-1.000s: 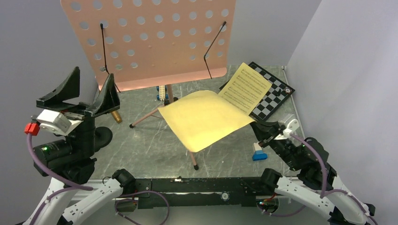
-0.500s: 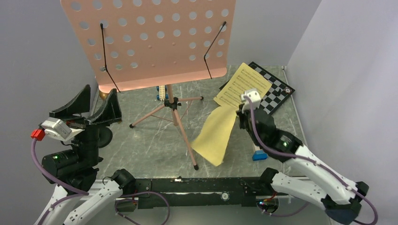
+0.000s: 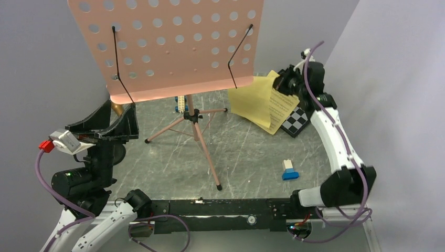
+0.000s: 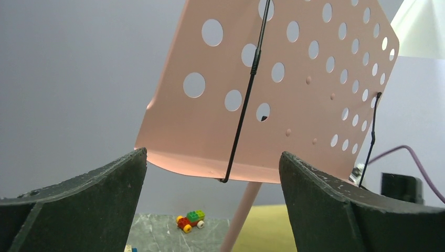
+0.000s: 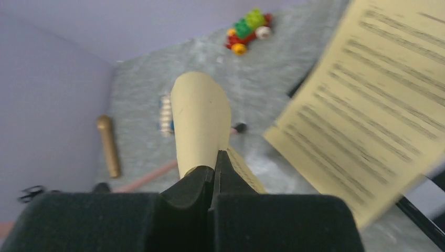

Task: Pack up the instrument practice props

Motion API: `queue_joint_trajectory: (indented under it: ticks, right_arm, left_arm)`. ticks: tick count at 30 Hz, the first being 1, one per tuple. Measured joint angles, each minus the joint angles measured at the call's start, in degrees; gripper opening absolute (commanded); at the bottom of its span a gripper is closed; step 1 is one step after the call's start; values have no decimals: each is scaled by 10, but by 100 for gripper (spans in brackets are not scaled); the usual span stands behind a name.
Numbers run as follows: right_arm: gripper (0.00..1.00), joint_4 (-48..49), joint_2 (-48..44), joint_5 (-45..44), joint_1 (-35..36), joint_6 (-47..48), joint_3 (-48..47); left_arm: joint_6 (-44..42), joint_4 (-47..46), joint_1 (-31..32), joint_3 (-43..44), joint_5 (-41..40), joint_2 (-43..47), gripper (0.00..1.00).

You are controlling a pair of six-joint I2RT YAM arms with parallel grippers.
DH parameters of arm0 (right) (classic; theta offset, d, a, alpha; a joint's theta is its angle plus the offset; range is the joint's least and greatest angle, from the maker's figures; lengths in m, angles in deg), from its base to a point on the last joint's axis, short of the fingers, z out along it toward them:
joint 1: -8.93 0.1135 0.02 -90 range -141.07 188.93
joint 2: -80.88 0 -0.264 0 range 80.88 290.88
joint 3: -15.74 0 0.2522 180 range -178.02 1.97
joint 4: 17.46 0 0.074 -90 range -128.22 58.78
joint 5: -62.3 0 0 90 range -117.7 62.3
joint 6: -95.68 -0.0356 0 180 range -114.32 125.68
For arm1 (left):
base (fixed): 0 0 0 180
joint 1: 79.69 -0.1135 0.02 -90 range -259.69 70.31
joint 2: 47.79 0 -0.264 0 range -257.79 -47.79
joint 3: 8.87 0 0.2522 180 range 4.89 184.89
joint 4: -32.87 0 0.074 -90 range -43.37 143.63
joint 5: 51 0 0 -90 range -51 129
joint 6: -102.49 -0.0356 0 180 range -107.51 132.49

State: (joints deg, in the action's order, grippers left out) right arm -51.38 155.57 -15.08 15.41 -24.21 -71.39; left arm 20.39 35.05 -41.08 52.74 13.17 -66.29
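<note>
While the left gripper (image 3: pixel 116 116) is staying wide open at the lower left, facing the perforated desk of the pink music stand (image 3: pixel 168 47), the right gripper (image 3: pixel 286 84) is pinching the yellow sheet-music pages (image 3: pixel 257 102) tightly between its jaws. Compared with half a second ago, it is now reaching into the upper right of the frame. The pages are hanging over the chessboard (image 3: pixel 296 119) rather than drooping beside the stand's leg. The gold-brown microphone (image 5: pixel 108 144) is lying on the bench (image 3: pixel 246 152) at the left.
</note>
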Motion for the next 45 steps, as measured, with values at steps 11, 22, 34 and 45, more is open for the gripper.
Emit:
queue_joint_trajectory:
  ticks: [11, 22, 34, 45]
  right_arm:
    - [0, 52, 290, 180, -148, -184, -213]
    - [0, -42, 312, 210, -125, -191, -185]
    - [0, 40, 199, 204, -127, -196, -82]
    - [0, 169, -10, 129, -125, -220, 269]
  left_arm:
    - [40, 22, 0, -12, -14, -5, 99]
    - [64, 84, 0, 34, -10, -67, 99]
    - [66, 83, 0, 9, -10, -52, 99]
    - [94, 80, 0, -39, -10, -48, 99]
